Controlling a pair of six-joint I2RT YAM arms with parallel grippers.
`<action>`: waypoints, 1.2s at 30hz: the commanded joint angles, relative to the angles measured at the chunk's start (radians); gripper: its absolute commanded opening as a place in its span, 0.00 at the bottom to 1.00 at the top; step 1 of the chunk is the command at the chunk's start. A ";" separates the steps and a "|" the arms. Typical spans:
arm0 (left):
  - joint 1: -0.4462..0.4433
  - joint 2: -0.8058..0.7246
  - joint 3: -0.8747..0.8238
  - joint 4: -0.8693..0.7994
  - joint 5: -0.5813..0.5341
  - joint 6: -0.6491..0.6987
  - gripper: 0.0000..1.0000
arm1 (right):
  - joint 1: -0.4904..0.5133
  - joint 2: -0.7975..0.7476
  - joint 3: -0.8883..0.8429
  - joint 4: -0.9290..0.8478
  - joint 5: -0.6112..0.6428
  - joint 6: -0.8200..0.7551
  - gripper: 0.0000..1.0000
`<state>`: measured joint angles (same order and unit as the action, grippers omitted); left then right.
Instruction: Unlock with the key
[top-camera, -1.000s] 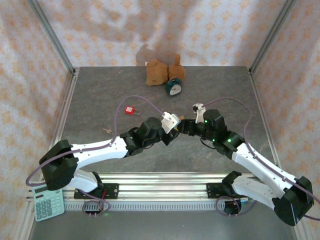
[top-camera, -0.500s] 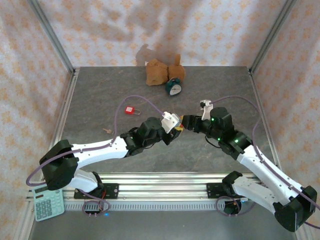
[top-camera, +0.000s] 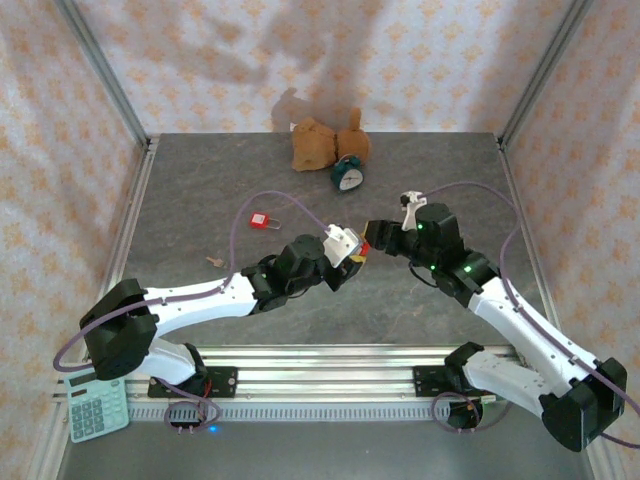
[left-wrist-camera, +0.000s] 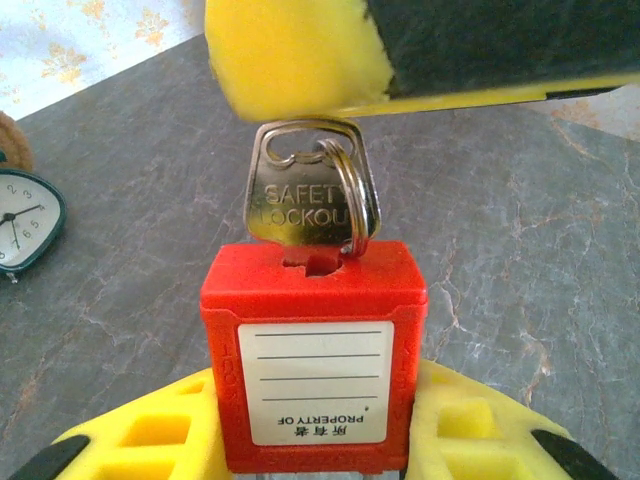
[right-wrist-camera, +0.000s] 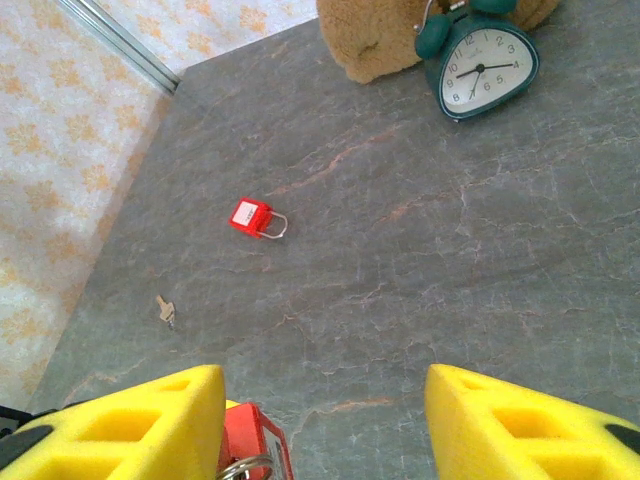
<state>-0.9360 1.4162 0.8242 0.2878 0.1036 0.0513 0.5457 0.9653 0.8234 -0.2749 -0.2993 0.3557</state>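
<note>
L gripper (top-camera: 350, 258) is clamped on the red padlock (left-wrist-camera: 312, 370), yellow fingers (left-wrist-camera: 150, 440) on both sides of the body, mid-counter, lifted off the surface. Label faces the L wrist cam and reads upside down, keyway end twd the R arm; shackle hidden, can't tell if it's released. Key (left-wrist-camera: 295, 205) is seated in the keyway, silver head marked SAFETY LOCKOUT sticking out w/ a split ring (left-wrist-camera: 358, 195) through it. R gripper (right-wrist-camera: 322, 410) is partly open, nothing btwn the fingers. One R finger (left-wrist-camera: 300, 60) sits right at the top of the key head; contact or a hair off, can't tell. 2nd red padlock (right-wrist-camera: 252, 217) lies flat on the counter (top-camera: 200, 180), well apart to the left. Small loose key (right-wrist-camera: 165, 310) also on the counter, nearer the left wall. Clock (right-wrist-camera: 487, 65) and teddy (top-camera: 318, 143) at the far edge.
</note>
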 joint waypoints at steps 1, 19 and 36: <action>-0.010 -0.016 0.017 0.028 -0.022 0.017 0.15 | -0.006 -0.001 -0.047 -0.009 -0.008 0.009 0.53; -0.022 0.006 0.068 -0.126 -0.180 0.239 0.15 | -0.073 -0.043 0.056 -0.022 -0.005 0.049 0.59; -0.113 0.119 0.032 0.025 -0.705 0.773 0.15 | -0.107 -0.005 0.021 -0.019 -0.088 0.046 0.57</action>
<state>-1.0328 1.5043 0.8585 0.1802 -0.4217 0.6437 0.4446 0.9512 0.8612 -0.2924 -0.3630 0.3969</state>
